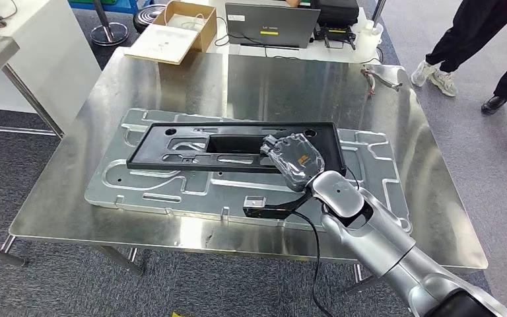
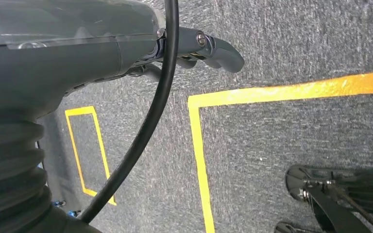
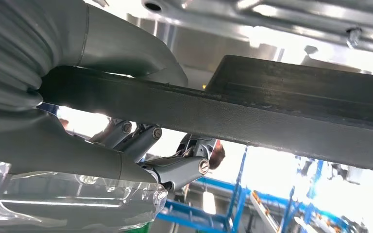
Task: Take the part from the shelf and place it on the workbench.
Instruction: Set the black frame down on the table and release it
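A long black frame-shaped part (image 1: 152, 142) is held up above a silver stamped plate (image 1: 171, 191) on the steel workbench (image 1: 171, 79). My right hand (image 1: 295, 160) grips the part near its right end. In the right wrist view the part's black bar (image 3: 272, 121) runs between the thumb (image 3: 126, 53) and the fingers (image 3: 175, 170). My left hand (image 2: 213, 51) hangs above the carpet and holds nothing.
A laptop (image 1: 272, 25) and an open cardboard box (image 1: 178, 30) stand beyond the bench's far edge. A small metal piece (image 1: 383, 76) lies at the far right corner. A person's legs (image 1: 462, 39) are at the back right. Yellow tape (image 2: 196, 145) marks the floor.
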Robot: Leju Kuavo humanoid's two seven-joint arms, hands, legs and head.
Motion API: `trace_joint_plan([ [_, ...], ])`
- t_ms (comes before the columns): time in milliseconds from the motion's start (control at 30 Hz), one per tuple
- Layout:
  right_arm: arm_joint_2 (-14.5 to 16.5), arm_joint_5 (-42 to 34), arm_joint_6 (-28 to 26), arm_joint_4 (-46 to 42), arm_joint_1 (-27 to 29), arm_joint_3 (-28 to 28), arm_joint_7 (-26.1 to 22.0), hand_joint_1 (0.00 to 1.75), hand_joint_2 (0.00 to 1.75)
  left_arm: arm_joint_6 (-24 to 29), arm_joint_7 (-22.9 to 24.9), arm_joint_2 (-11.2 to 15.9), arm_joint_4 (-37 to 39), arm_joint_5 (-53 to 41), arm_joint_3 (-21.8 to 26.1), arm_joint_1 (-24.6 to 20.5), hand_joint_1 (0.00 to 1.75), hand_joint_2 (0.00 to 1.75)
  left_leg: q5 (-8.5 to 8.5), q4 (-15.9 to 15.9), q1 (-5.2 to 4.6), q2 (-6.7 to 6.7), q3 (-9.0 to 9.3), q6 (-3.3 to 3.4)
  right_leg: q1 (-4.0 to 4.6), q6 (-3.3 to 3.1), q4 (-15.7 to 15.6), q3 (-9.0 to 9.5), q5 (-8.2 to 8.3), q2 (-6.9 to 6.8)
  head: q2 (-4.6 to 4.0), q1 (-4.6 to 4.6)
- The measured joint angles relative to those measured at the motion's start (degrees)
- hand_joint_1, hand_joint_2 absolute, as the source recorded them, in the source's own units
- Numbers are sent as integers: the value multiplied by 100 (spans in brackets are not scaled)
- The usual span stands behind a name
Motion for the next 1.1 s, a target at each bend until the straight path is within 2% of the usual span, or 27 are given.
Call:
trace_joint_plan([
  [100,21,-72,7,213,65,-61,9,169,175,-1,-12,1,1,31,-48,-7,0,175,-8,0,-8,1,12,13,-3,24,-14,14,2,-3,0,0],
  [233,40,-139,-19,562,188,-186,6,169,175,6,-78,2,0,71,-63,-6,0,175,-5,1,-20,2,15,19,-20,158,-18,15,12,-6,0,1],
  [300,46,-156,-26,718,244,-258,1,169,175,8,-113,3,1,97,-66,-6,0,175,-1,1,-22,2,16,22,-24,194,-17,15,16,-8,0,1],
  [667,86,-203,-51,1104,373,-442,-55,169,175,-2,-154,13,1,146,-84,-5,0,175,9,-21,-21,7,41,8,-20,206,-3,13,12,-8,0,-1],
  [800,93,-204,-46,1175,381,-450,-55,0,0,-16,-189,13,1,198,-95,-5,0,175,8,-23,-21,7,43,6,-19,203,4,12,7,-8,0,0],
  [867,94,-205,-45,1229,385,-464,-53,0,0,-40,-195,14,1,248,-96,-5,0,175,7,-24,-21,7,43,6,-19,202,5,12,7,-7,0,0],
  [1000,105,-219,-45,1324,385,-504,-64,0,0,-87,-158,15,1,312,-96,-7,0,0,7,-24,-21,8,43,5,-20,202,5,12,7,-6,0,1],
  [1100,128,-225,-46,1377,383,-525,-84,0,0,-91,-119,15,1,334,-96,-8,0,0,7,-24,-21,9,43,5,-20,202,5,12,7,-5,0,0],
])
